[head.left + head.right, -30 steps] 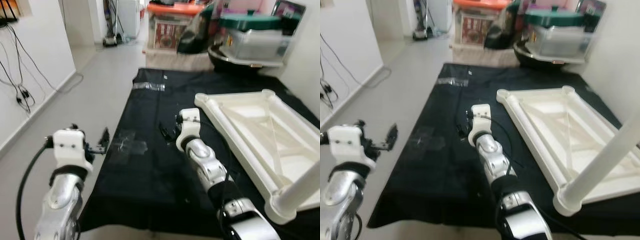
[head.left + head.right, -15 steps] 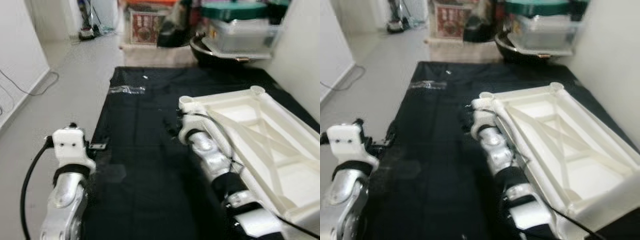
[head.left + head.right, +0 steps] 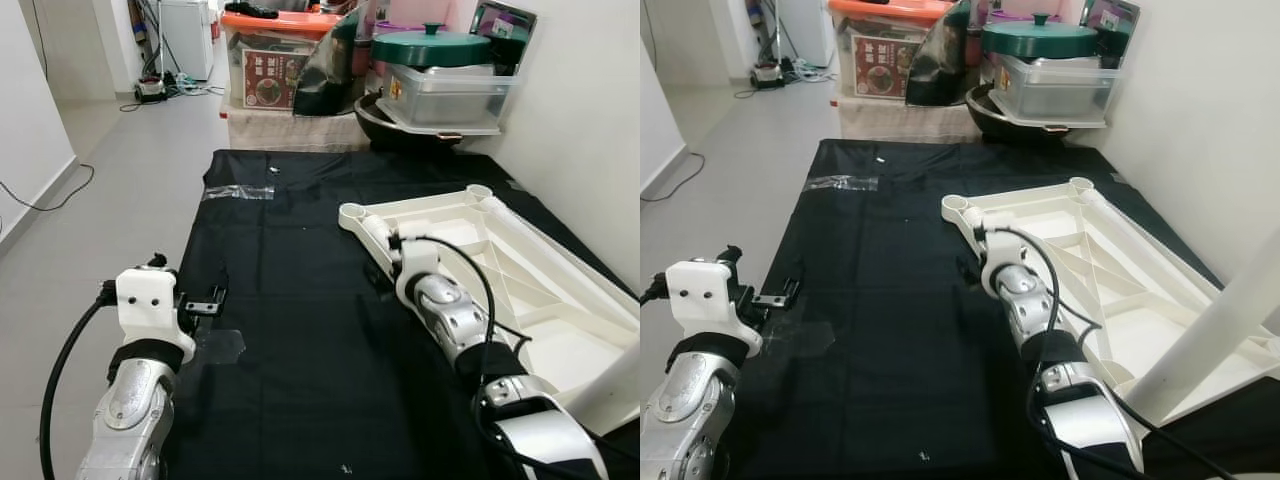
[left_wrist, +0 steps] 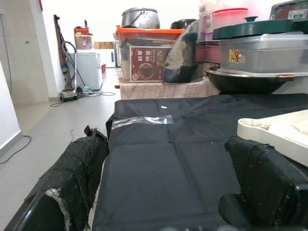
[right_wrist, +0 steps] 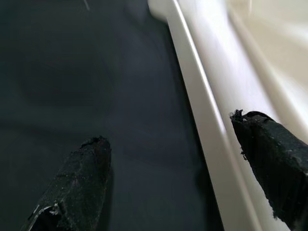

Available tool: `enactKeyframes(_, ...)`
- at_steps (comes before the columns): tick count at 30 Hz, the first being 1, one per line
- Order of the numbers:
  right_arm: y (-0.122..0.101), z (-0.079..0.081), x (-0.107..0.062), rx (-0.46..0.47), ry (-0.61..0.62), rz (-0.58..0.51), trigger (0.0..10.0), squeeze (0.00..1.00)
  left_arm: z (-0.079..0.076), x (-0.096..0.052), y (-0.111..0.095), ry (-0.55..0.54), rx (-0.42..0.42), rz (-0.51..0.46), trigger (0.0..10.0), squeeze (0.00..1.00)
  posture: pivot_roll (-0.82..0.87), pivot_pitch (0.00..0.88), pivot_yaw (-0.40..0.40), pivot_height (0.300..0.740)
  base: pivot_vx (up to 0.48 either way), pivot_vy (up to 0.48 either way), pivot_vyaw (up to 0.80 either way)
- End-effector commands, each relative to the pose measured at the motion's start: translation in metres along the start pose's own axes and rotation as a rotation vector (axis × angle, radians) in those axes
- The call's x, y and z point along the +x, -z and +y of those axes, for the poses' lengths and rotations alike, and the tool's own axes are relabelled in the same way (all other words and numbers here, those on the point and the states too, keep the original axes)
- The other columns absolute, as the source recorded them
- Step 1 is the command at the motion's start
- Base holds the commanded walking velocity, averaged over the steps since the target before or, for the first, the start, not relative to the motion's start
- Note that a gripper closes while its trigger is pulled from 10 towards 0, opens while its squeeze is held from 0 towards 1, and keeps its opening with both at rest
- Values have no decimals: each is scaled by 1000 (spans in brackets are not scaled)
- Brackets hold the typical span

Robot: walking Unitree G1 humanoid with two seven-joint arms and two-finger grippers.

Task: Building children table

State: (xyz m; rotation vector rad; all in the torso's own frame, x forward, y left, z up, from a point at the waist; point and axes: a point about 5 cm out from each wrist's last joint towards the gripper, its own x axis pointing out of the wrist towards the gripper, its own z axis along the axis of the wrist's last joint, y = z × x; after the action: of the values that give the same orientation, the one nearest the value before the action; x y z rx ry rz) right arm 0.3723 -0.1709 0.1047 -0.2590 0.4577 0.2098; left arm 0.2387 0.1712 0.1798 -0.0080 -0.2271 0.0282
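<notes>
Since a second ago I'm swinging my right tool (image 5: 168, 185), fingers spread wide, beside the upturned tabletop's (image 3: 520, 275) rim on the black mat (image 3: 290, 300), judging grip next; left tool (image 4: 163, 192) hanging wide.

My right tool (image 5: 185, 183) hangs with its two black fingers (image 5: 77, 185) spread wide, one over the black cloth (image 5: 96, 86), the other over the white table frame's rail (image 5: 211, 120).
</notes>
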Motion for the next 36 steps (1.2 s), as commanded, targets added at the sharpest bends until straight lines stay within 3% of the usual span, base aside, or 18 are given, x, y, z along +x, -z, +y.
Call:
enactKeyframes(1,2,-13,-1,21,23,24,10000,0,0,2,1,4,7,-1,10000,0,94,0,-91,740,0,0,0)
enactKeyframes(3,6,-25,-3,23,62,53,10000,0,0,2,1,2,7,-3,10000,0,96,0,-94,740,0,0,0)
enactKeyframes(7,10,-36,-5,40,93,86,10000,0,1,1,1,0,9,-4,10000,0,97,0,-97,740,0,0,0)
enactKeyframes(10,12,-39,-6,46,78,103,10000,0,2,1,1,-4,11,-6,10000,0,98,0,-104,740,0,0,0)
enactKeyframes(14,17,-30,-5,40,-24,139,9765,0,1,1,2,-6,9,-8,10000,0,97,0,-106,740,0,0,0)
enactKeyframes(15,19,-26,-5,48,-65,152,8392,0,0,1,2,-7,8,-8,10000,0,97,0,-107,740,0,0,0)
enactKeyframes(16,19,-26,-5,48,-65,152,8392,0,0,1,2,-7,8,-8,10000,0,97,0,-107,740,0,0,0)
enactKeyframes(17,20,-22,-4,52,-101,157,7255,0,0,1,2,-6,7,-8,10000,0,98,0,-108,740,0,0,0)
enactKeyframes(18,15,-20,-3,31,-110,128,8863,0,0,1,2,-7,9,-8,10000,0,97,0,-109,740,0,0,0)
enactKeyframes(21,12,-19,-3,15,-113,106,8863,0,1,0,1,-8,11,-9,10000,0,98,0,-109,740,0,0,0)
enactKeyframes(22,6,-20,-2,-13,-101,76,10000,0,1,0,2,-9,12,-9,10000,0,97,0,-109,740,0,0,0)
enactKeyframes(27,-11,-24,-1,-98,-29,-11,10000,0,-1,1,3,-6,11,-8,10000,0,90,0,-105,740,0,0,0)
enactKeyframes(30,-21,-30,-2,-104,26,-70,10000,0,-2,1,3,-6,10,-7,10000,0,90,0,-107,740,0,0,0)
enactKeyframes(36,-28,-25,-3,-93,-10,-123,10000,0,-1,0,4,-11,9,-3,10000,0,87,0,-107,740,0,0,0)
